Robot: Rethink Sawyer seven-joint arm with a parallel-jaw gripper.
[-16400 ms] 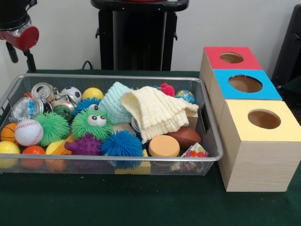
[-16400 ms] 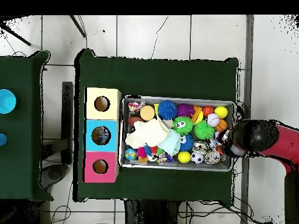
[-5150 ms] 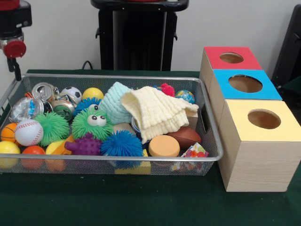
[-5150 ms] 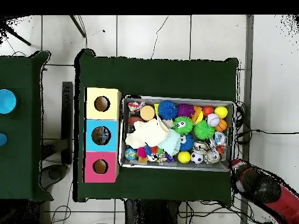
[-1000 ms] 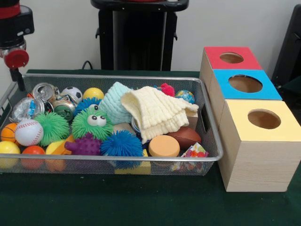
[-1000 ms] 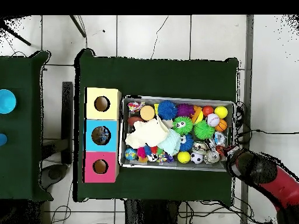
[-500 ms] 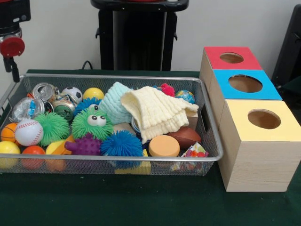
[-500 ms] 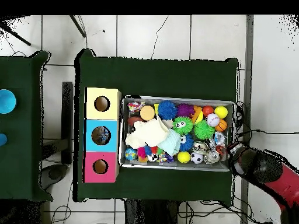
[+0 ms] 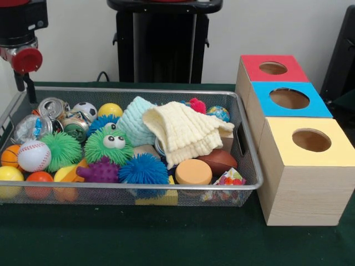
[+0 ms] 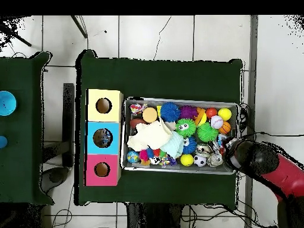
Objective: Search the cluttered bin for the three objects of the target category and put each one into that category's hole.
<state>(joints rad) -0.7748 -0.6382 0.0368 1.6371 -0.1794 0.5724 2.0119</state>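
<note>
Gripper [image 9: 28,83], finger state indiscernible, above the far end of mesh bin [image 9: 138,191] beside crushed cans [image 9: 52,106]; three holed boxes [image 9: 294,133] adjacent.

Inspector: Where does the bin [image 9: 250,166] sit?

Clerk: Frame centre-left, front view. Three boxes [image 9: 302,166] stand in a row just right of it.

Inspector: Contents?

Clerk: Cloths [image 9: 183,133] heaped at centre; balls [image 9: 33,155] at left; cans [image 9: 51,106] upper left.

The arm [image 9: 21,41] is cut off by the front view's top-left corner so its fingers cannot be made out, and the cream cloth [image 9: 186,133] hides the items beneath it.
</note>
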